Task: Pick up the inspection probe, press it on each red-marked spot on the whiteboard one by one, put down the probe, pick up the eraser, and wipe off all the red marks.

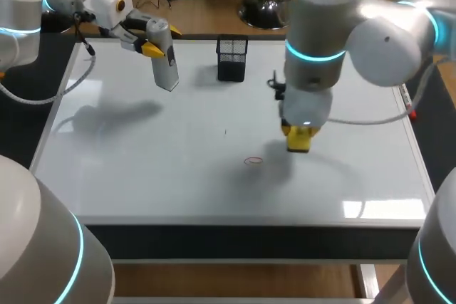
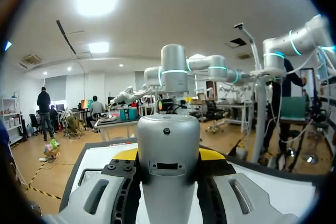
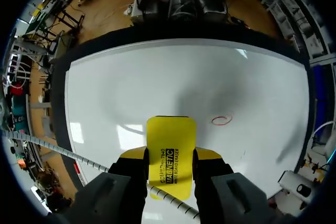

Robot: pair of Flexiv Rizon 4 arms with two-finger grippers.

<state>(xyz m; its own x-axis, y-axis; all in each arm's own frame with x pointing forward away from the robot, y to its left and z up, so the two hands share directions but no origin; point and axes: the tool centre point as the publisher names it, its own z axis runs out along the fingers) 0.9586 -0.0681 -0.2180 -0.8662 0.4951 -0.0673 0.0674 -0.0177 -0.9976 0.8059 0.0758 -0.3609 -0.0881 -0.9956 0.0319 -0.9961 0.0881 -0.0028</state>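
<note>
My right gripper (image 3: 170,156) is clamped on the yellow eraser (image 3: 170,132) by its long sides. It is likely light and rigid, and is held in the air just right of the red mark (image 3: 221,120) on the whiteboard (image 1: 178,169). My left gripper (image 2: 168,157) grips the stiff silver probe (image 1: 164,62), raised at far left.

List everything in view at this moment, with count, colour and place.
whiteboard: one, white, covering the table top
red mark: one, red oval outline, near middle of the whiteboard
mesh holder: one, black, upright at the whiteboard's far middle
pen-like item: one, white and red, at the whiteboard's right edge; too small to identify
inspection probe: one, silver-grey, held above the whiteboard's far left
eraser: one, yellow, held over the whiteboard just beside the red mark
left hand: one, yellow-tipped, shut on the inspection probe
right hand: one, yellow-tipped, shut on the eraser
</note>
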